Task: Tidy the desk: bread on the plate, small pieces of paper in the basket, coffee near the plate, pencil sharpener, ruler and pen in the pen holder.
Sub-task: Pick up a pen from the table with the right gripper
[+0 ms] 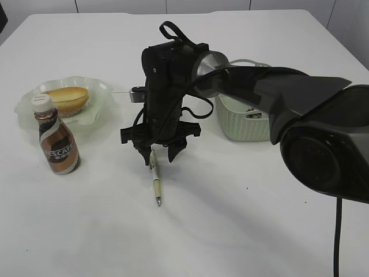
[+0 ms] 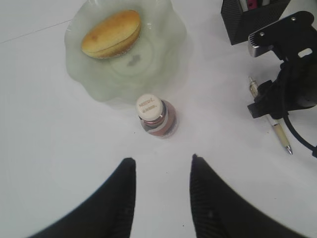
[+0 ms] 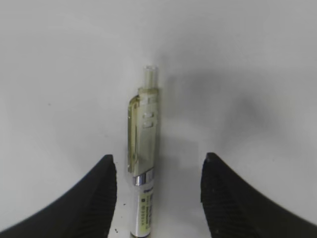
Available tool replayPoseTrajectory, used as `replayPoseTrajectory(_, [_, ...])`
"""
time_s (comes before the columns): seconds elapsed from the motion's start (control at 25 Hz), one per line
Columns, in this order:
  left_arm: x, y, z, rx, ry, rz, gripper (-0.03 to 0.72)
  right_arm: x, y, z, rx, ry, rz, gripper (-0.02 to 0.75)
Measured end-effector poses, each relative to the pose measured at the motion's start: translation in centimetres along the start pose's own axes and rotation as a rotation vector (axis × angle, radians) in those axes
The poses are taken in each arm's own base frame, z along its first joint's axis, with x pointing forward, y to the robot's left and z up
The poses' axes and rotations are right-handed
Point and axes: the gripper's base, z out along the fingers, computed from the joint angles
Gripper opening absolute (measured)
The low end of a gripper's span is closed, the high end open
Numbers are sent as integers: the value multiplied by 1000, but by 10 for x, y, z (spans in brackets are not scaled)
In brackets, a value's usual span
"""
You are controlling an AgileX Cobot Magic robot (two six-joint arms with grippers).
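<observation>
The right hand point(image 1: 157, 154) hangs open low over the pen point(image 3: 143, 163), a finger on either side, neither touching it. The pen lies on the white counter point(image 1: 242, 219), tip toward the near edge. At far left the bread point(image 1: 68, 99) sits on the plate point(image 1: 26, 109), the coffee bottle point(image 1: 56, 137) just beside it. The basket point(image 1: 239, 124) stands right, behind the arm. The left hand point(image 2: 161, 198) hovers open and empty near the bottle.

Bread point(image 1: 68, 99) is seated on the plate point(image 1: 101, 92) at frame left, with the coffee bottle point(image 1: 56, 138) placed just in front of it. The pen point(image 1: 155, 176) is laid on the table point(image 1: 230, 231) at centre, straddled by the right gripper point(image 1: 157, 154); the basket point(image 1: 242, 124) is set right of centre, behind the arm.
</observation>
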Motion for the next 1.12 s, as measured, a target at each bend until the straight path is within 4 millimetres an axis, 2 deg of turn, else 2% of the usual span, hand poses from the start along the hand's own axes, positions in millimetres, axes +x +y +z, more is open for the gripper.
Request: replayPoseTrajectory(1.12, [0,0,0,0,0,10,276,3,0,13,35,13,-25,405])
